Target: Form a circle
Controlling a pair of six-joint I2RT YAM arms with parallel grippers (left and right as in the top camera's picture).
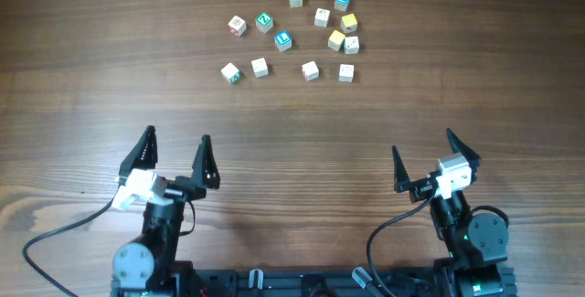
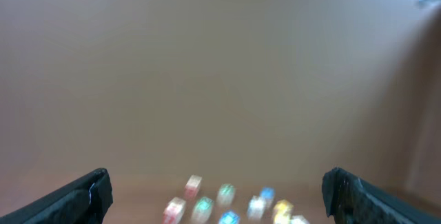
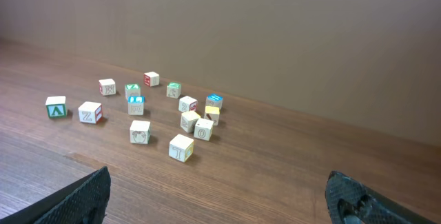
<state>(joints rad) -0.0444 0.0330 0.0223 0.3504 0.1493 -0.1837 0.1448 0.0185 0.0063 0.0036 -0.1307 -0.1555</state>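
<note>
Brown wood-grain tabletop [image 1: 91,59], matt, grain running left to right. Plain beige-brown wall [image 3: 275,31] at the far edge, smooth and unmarked. Fourteen small wooden letter cubes [image 1: 282,39], square-edged with printed faces, loosely scattered on the far half of the table around its centre line. Not drawn into a closed ring. Faces mostly cream-white, a few green, blue or red. Tight knot at the right end of the scatter: yellow-faced cube [image 1: 336,39] just beside cream-faced neighbours, some close enough that contact cannot be told. Row of four cream cubes along the near edge of the scatter, each apart from the next. Cubes blurred in the left wrist view. Left gripper [image 1: 176,136], black pointed fingers on a white and black wrist body, at the near left, jaws spread wide, nothing between them. Right gripper [image 1: 422,143], same build, at the near right, jaws likewise spread wide and holding nothing. Both well apart from the cubes. Black cables [image 1: 55,242] looping from the arm bases at the near edge.
</note>
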